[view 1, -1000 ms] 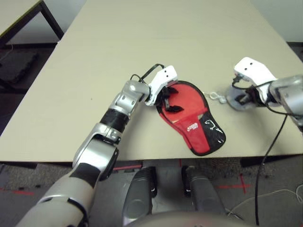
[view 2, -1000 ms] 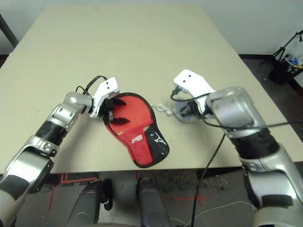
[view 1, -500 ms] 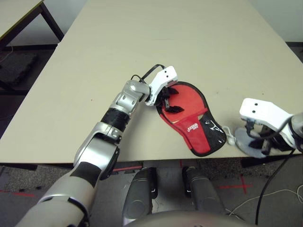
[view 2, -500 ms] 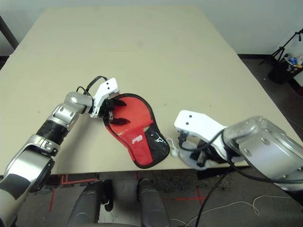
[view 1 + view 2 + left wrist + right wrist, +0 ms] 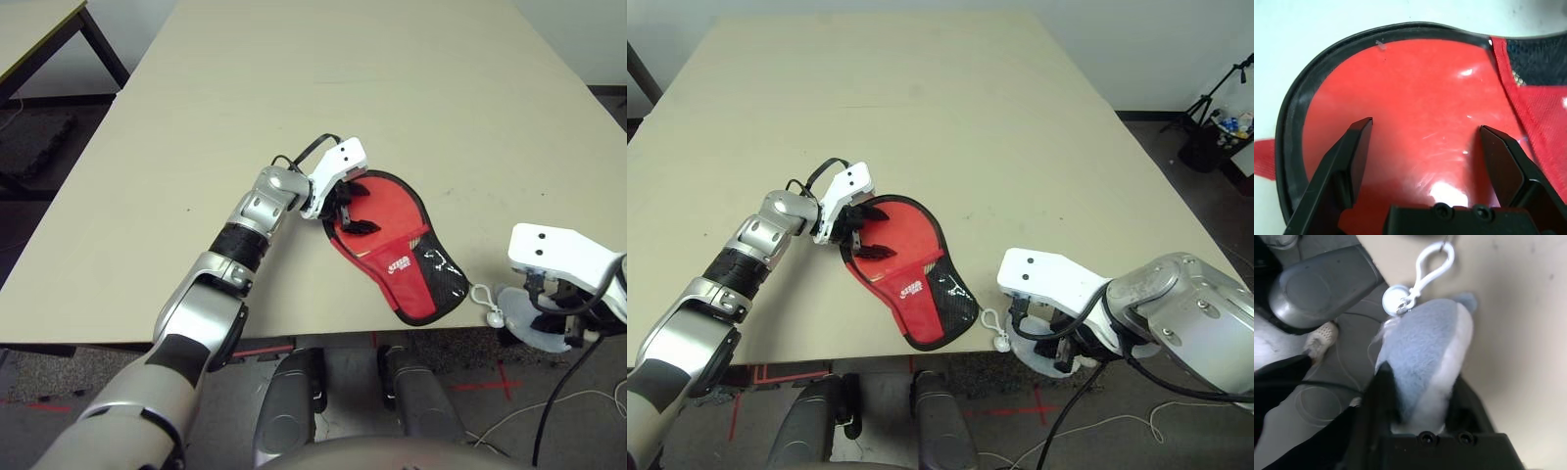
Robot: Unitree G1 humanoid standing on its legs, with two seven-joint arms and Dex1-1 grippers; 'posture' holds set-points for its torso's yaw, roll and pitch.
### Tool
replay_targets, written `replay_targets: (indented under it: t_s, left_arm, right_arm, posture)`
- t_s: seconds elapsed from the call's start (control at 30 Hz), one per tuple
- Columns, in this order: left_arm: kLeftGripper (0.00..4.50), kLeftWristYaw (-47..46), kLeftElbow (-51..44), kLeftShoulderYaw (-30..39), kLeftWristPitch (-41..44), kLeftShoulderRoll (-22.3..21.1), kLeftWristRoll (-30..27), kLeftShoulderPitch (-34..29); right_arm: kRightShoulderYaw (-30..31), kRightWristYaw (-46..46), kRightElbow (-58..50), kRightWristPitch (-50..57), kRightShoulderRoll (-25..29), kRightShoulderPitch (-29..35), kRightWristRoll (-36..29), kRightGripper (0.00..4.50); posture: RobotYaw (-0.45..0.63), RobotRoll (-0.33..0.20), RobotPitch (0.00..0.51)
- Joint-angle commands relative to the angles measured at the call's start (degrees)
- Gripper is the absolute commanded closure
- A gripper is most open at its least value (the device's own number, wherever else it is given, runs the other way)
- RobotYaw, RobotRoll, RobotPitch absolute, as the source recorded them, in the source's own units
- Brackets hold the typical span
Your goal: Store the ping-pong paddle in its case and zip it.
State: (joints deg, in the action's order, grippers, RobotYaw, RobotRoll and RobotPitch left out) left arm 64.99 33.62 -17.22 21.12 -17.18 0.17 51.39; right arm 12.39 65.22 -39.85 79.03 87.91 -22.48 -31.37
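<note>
- Pulling my right gripper [image 5: 1058, 354] back to the near table [image 5: 294, 88] edge, I've drawn the case's zip along by the grey plush pouch [image 5: 1425, 352] clipped to it.
- Its fingers are clamped on the pouch, loosening.
- My left gripper [image 5: 1425, 152] stays put, fingers spread over the paddle [image 5: 1410, 98], which lies inside the all but closed case.
- With the zipping all but done, letting go comes next, I reckon.

right pincer [image 5: 1418, 396]: black fingers [image 5: 1385, 387] flank a grey-and-white plush pouch [image 5: 1422, 357], touching its sides | pouch: white clip loop [image 5: 1432, 262] and round white tag [image 5: 1395, 298] at its far end | position: over the desk [image 5: 1513, 308] edge, floor [image 5: 1327, 382] beyond
</note>
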Motion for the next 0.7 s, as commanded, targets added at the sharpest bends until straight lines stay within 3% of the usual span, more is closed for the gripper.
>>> replay_targets:
  t_s: [0.03, 0.2, 0.37, 0.47, 0.53, 0.7]
  left_arm:
    - [0.0, 3.4, -5.5, 1.1, 7.9, -2.7, -3.1, -1.6]
    - [0.0, 5.7, -16.1, 4.5, 19.3, -7.7, -9.2, -2.0]
    - [0.0, 3.5, -19.0, 7.2, 23.6, -9.9, -12.3, -1.4]
    - [0.0, -4.4, -14.6, 14.6, 19.9, -10.3, -12.9, 0.7]
    - [0.0, -11.8, -11.1, 19.1, 14.2, -9.8, -12.0, 0.4]
    - [0.0, -23.8, -6.3, 25.1, 1.1, -8.3, -10.8, -3.7]
  right_arm:
    - [-3.4, 7.2, 4.7, -0.4, 2.0, -3.7, -5.6, 1.63]
    - [-5.9, 10.8, 16.3, 0.6, -0.7, -14.3, -9.0, 0.14]
    - [-5.0, 10.6, 21.9, 1.4, -2.3, -19.5, -9.3, 0.02]
    - [-12.2, -5.4, 36.5, -0.1, -19.3, -25.5, -3.7, 0.02]
    - [-19.5, -17.6, 43.4, -4.9, -31.5, -25.5, -0.1, 0.02]
    - [-28.5, -34.0, 50.9, -24.4, -48.1, -21.4, 6.2, 0.02]
  posture:
    - [-0.18, 0.0, 0.161]
    - [-0.16, 0.0, 0.158]
    - [-0.15, 0.0, 0.155]
    - [-0.14, 0.0, 0.153]
    - [-0.13, 0.0, 0.156]
    - [-0.1, 0.0, 0.164]
